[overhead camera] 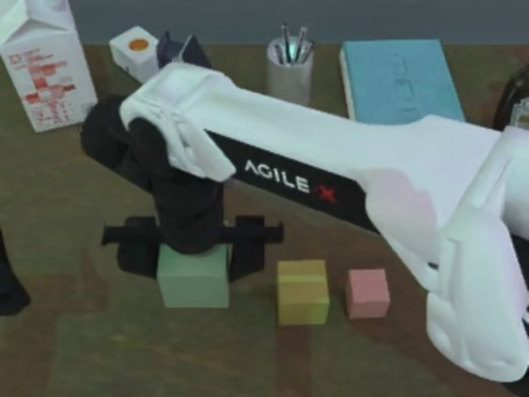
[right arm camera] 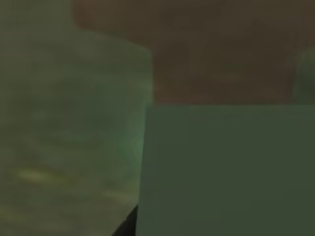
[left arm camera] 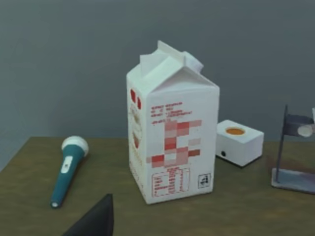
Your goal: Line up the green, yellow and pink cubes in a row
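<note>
Green cube under the right gripper, three cubes in a row

Green cube is held above the tabletop at the row's left end, with the yellow cube beside it and the pink cube beyond. My right gripper hangs over the green one, jaws closed on it. The left arm is parked at the left edge

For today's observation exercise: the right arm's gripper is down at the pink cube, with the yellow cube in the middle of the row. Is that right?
Not quite. In the top view the right gripper is down at the green cube, not the pink cube. The yellow cube is indeed in the middle.
</note>
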Controlling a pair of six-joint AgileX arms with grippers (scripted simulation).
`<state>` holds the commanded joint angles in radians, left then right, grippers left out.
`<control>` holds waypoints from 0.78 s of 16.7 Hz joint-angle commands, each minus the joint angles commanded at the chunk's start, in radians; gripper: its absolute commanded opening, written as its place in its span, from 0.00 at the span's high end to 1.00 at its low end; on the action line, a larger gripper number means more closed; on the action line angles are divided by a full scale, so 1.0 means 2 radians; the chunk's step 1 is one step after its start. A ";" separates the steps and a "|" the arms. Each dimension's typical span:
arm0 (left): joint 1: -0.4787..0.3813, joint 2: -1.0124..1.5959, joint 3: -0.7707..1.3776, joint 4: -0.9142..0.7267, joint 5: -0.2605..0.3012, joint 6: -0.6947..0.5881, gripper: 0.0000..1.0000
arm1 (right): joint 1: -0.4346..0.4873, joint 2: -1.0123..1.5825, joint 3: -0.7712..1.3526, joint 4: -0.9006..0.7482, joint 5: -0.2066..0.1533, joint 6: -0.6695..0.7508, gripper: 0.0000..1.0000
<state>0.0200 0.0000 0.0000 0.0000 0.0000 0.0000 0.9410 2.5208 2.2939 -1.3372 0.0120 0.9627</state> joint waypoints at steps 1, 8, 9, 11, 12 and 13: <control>0.000 0.000 0.000 0.000 0.000 0.000 0.00 | 0.000 0.002 -0.018 0.021 0.000 0.000 1.00; 0.000 0.000 0.000 0.000 0.000 0.000 0.00 | 0.003 0.011 -0.079 0.089 0.000 0.000 1.00; 0.000 0.000 0.000 0.000 0.000 0.000 0.00 | 0.003 0.011 -0.079 0.089 0.000 0.000 1.00; 0.000 0.000 0.000 0.000 0.000 0.000 0.00 | 0.003 0.011 -0.079 0.089 0.000 0.000 0.85; 0.000 0.000 0.000 0.000 0.000 0.000 0.00 | 0.003 0.011 -0.079 0.089 0.000 0.000 0.77; 0.000 0.000 0.000 0.000 0.000 0.000 0.00 | 0.003 0.011 -0.079 0.089 0.000 0.000 0.70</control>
<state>0.0200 0.0000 0.0000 0.0000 0.0000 0.0000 0.9479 2.5438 2.1356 -1.1587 0.0123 0.9624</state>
